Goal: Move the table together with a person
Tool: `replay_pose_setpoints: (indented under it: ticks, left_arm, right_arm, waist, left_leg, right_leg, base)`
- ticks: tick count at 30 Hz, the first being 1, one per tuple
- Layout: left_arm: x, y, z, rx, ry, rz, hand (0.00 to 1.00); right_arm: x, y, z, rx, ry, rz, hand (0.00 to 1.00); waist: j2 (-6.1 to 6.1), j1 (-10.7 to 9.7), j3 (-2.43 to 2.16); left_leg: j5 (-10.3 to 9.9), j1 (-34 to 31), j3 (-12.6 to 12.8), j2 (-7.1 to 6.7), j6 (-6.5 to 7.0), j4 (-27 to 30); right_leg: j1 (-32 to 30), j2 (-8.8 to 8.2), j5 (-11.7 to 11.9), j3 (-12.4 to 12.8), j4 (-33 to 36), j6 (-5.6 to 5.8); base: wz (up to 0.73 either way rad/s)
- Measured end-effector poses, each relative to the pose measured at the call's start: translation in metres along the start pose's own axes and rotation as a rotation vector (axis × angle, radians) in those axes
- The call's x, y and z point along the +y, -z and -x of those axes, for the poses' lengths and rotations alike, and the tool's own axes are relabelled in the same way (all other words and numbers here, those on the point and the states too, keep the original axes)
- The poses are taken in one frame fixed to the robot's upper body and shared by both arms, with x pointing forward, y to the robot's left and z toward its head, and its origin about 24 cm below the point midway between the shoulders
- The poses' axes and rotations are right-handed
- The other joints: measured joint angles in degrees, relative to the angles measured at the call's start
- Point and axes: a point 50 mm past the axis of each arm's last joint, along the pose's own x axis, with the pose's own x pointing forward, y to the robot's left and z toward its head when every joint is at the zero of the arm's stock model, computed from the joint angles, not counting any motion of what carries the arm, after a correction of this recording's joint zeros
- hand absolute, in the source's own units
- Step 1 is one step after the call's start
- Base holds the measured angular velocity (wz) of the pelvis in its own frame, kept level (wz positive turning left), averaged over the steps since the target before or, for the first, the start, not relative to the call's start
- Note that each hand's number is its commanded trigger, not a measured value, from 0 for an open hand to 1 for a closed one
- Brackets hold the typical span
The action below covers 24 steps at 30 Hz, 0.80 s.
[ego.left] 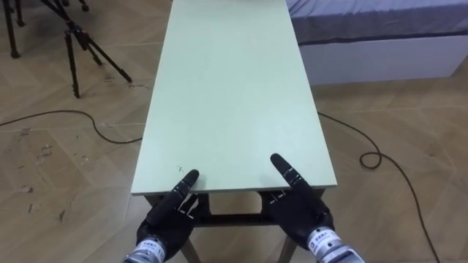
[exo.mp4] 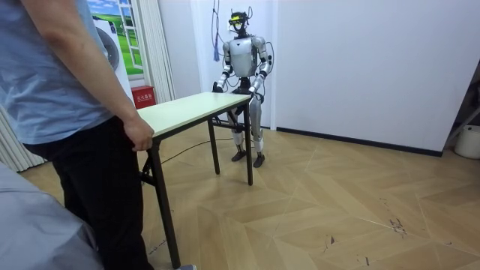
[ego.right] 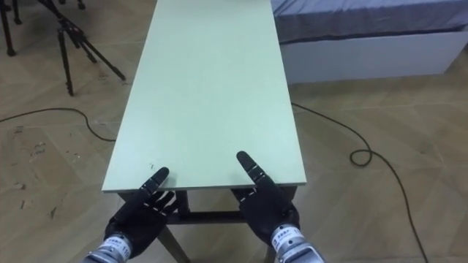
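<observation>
Well, left hand (ego.left: pixel 167 218) & right hand (ego.left: pixel 298 208) are bracing table (ego.left: pixel 227 88) at 6 o'clock, grip open; person (exo.mp4: pixel 67 90) outpacing robot is prob. risking slip.

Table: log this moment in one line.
table: pale green top | left hand: at near short edge | right hand: at near short edge | person's hand: on far end
</observation>
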Motion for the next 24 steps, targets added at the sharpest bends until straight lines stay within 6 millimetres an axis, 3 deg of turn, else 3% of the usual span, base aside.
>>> replay_pose_setpoints:
  ticks: [20, 21, 22, 23, 24]
  left_arm:
    - [-0.013, -0.002, -0.001, -0.028, 0.017, 0.139, 0.0]
    - [-0.013, -0.002, -0.001, -0.028, 0.021, 0.162, 0.12]
    - [-0.014, -0.002, -0.001, -0.029, 0.023, 0.166, 0.55]
    - [-0.015, -0.003, 0.0, -0.031, 0.029, 0.185, 0.67]
    - [-0.017, -0.004, 0.001, -0.033, 0.035, 0.203, 1.0]
  right_arm:
    - [0.005, -0.001, -0.002, -0.032, 0.014, -0.045, 0.0]
    - [0.005, -0.001, -0.002, -0.031, 0.015, -0.045, 0.0]
    - [0.006, -0.001, -0.001, -0.032, 0.016, -0.045, 0.19]
    - [0.006, -0.001, -0.001, -0.032, 0.02, -0.047, 0.84]
    - [0.006, -0.001, -0.001, -0.032, 0.02, -0.049, 1.0]
  waist:
    - [0.15, -0.55, -0.25]
    - [0.1, -0.55, -0.29]
    - [0.06, -0.54, -0.31]
    - [0.0, -0.54, -0.35]
    - [-0.05, -0.54, -0.38]
  left_leg:
    - [0.09, -0.92, 0.02, -0.06, 0.06, 0.4]
    - [0.1, -0.95, 0.02, -0.06, 0.06, 0.4]
    - [0.1, -0.99, 0.02, -0.06, 0.06, 0.4]
    - [0.1, -1.03, 0.0, -0.05, 0.06, 0.39]
    - [0.1, -1.02, 0.0, -0.05, 0.06, 0.38]
  right_leg:
    - [-0.69, -0.06, 0.03, 0.35, 0.08, -0.05]
    - [-0.72, -0.06, 0.03, 0.35, 0.09, -0.05]
    - [-0.74, -0.05, 0.03, 0.35, 0.08, -0.05]
    - [-0.76, -0.05, 0.03, 0.32, 0.08, -0.05]
    - [-0.76, -0.05, 0.03, 0.31, 0.08, -0.05]
  base:
    - [0.0]
    - [0.0]
    - [0.0]
    - [0.0]
    - [0.0]
